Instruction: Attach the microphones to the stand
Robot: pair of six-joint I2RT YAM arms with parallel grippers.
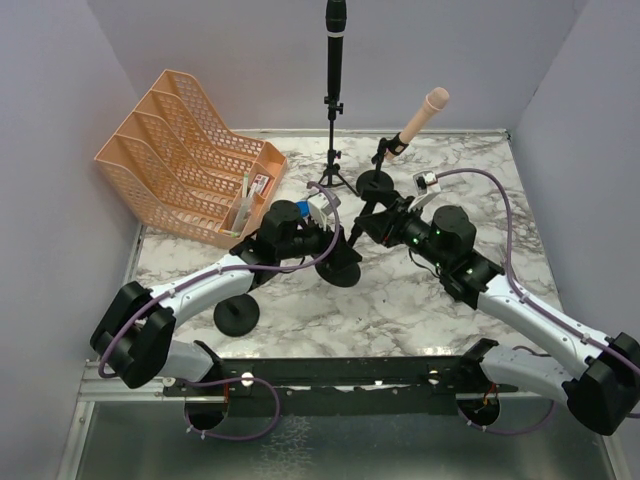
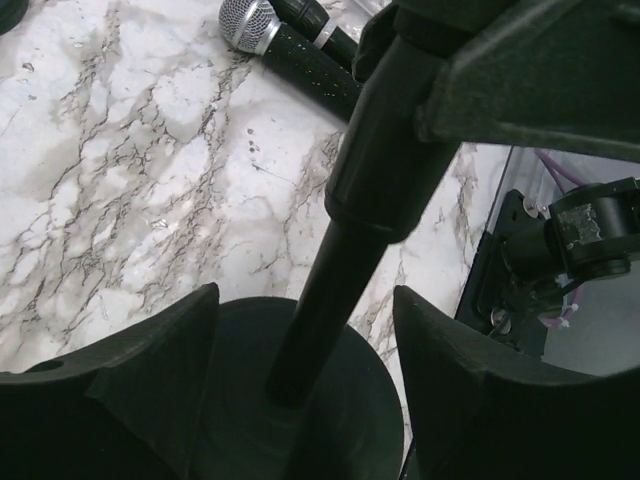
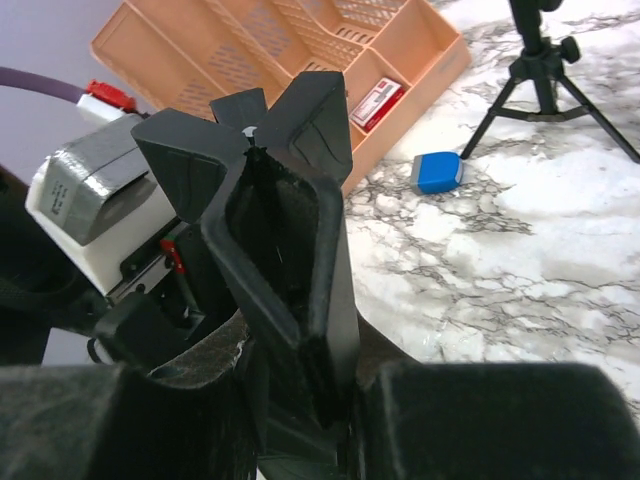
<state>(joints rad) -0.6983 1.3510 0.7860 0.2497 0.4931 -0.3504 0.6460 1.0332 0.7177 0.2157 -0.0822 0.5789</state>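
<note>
Mics, four: black [image 1: 335,35] upright on tripod [image 1: 335,172], pink [image 1: 422,115] tilted on stand [image 1: 377,181], silver-head [image 2: 250,25] and second black [image 2: 318,28] side by side on bench [image 2: 130,180]. Left claw [image 2: 305,340] open astride pole [image 2: 380,160]; right claw [image 3: 300,370] clamped on clip [image 3: 285,230].

Silver-mesh microphone [image 2: 272,42], black microphone [image 2: 318,26] beside it: bodies run behind stand pole [image 2: 345,250]. Orange rack [image 1: 160,130] contents too small to identify.

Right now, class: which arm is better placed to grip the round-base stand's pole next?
Left, probably. The left hand straddles the pole, one finger on each side without touching it, above the round base. The right hand is occupied, closed on the stand's black clip.
</note>
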